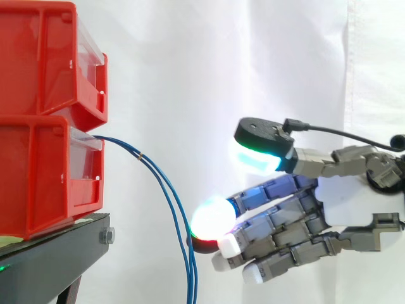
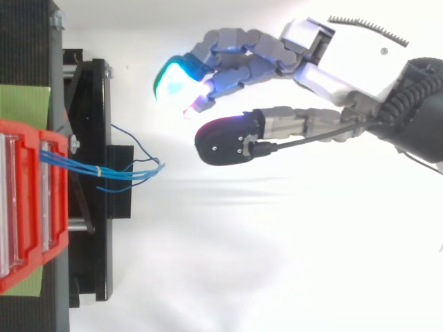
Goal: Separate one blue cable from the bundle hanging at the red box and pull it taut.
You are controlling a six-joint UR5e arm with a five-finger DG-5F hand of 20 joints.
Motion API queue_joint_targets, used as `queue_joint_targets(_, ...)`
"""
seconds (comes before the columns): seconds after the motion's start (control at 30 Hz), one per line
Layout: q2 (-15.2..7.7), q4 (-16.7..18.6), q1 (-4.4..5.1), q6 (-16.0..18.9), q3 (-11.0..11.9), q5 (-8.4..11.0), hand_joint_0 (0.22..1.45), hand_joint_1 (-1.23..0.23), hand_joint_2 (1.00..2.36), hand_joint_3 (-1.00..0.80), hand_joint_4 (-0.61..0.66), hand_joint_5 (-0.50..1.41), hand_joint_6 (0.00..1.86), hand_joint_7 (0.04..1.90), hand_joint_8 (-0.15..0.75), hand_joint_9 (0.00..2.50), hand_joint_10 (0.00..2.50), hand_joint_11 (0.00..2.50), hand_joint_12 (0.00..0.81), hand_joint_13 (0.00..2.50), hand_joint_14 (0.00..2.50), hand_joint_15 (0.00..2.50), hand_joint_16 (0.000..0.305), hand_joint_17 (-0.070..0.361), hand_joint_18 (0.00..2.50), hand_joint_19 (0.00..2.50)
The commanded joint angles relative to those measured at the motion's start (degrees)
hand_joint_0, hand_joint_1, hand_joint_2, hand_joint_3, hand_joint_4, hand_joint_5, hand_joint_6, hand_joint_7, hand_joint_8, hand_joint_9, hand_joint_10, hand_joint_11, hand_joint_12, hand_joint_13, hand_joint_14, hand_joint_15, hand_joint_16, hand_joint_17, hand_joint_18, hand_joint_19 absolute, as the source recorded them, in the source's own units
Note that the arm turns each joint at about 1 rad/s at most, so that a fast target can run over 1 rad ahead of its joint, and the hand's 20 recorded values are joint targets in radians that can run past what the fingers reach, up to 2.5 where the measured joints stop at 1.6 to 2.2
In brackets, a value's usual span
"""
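At the left, we see the red bins (image 1: 50, 171) stacked on the black stand (image 1: 54, 253). The blue cables (image 1: 140, 156) leave the lower bin, tied together near it, then droop down past the stand's edge; from above, the bundle (image 2: 118, 171) fans into loose ends. To the right is the hand (image 1: 345, 202), released and holding nothing, with its fingers stretched toward the cables and the thumb held apart. From the side a fingertip looks near the strands, though from above it seems offset to one side and probably not touching. We judge this to be the approach step, with no cable separated yet. The next move calls for lining up with the bundle, then pinching a single strand.
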Motion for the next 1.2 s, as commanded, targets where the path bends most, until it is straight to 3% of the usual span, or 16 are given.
queue_joint_targets(0.0,-0.7,0.2,-0.08,-0.9,1.3,-0.13,0.55,-0.55,1.00,-0.49,0.24,-0.19,0.50,0.94,0.267,0.63,0.02,0.50,0.341,0.35,0.01,0.21,0.049,0.110,0.33,0.45)
queue_joint_targets(0.13,-2.1,2.3,0.19,-0.6,1.6,-0.31,0.54,-0.55,1.00,-0.50,0.25,-0.19,0.50,0.94,0.269,0.63,0.02,0.50,0.346,0.35,0.01,0.21,0.050,0.112,0.33,0.46)
queue_joint_targets(0.17,-4.4,3.6,0.36,0.3,3.4,-0.39,0.54,-0.54,1.00,-0.50,0.25,-0.19,0.50,0.94,0.269,0.63,0.02,0.51,0.346,0.35,0.01,0.22,0.050,0.112,0.33,0.46)
queue_joint_targets(0.3,-4.6,2.9,0.54,0.1,4.5,-1.36,0.50,-0.43,1.00,-0.50,0.27,-0.19,0.50,0.94,0.283,0.65,0.01,0.50,0.360,0.37,0.01,0.22,0.053,0.118,0.35,0.47)
queue_joint_targets(0.5,-4.6,2.9,0.98,0.1,4.5,-2.33,0.49,-0.40,1.00,-0.50,0.28,-0.18,0.50,0.93,0.291,0.67,0.01,0.50,0.364,0.38,0.01,0.23,0.053,0.120,0.35,0.47)
queue_joint_targets(0.67,-7.0,3.2,1.15,1.4,6.5,-3.47,0.49,-0.43,1.00,-0.50,0.28,-0.18,0.50,0.93,0.292,0.68,0.01,0.50,0.365,0.39,0.01,0.22,0.054,0.121,0.36,0.47)
queue_joint_targets(0.93,-7.0,4.6,2.38,1.6,7.1,-3.91,0.45,-0.51,1.00,-0.50,0.32,-0.16,0.50,0.94,0.324,0.80,0.02,0.54,0.383,0.51,0.01,0.23,0.056,0.126,0.48,0.42)
queue_joint_targets(1.17,-7.0,5.3,2.65,1.5,7.1,-4.17,0.54,-0.65,1.00,-0.50,0.31,-0.15,0.50,0.94,0.303,0.82,0.02,0.54,0.351,0.53,0.01,0.23,0.047,0.105,0.50,0.40)
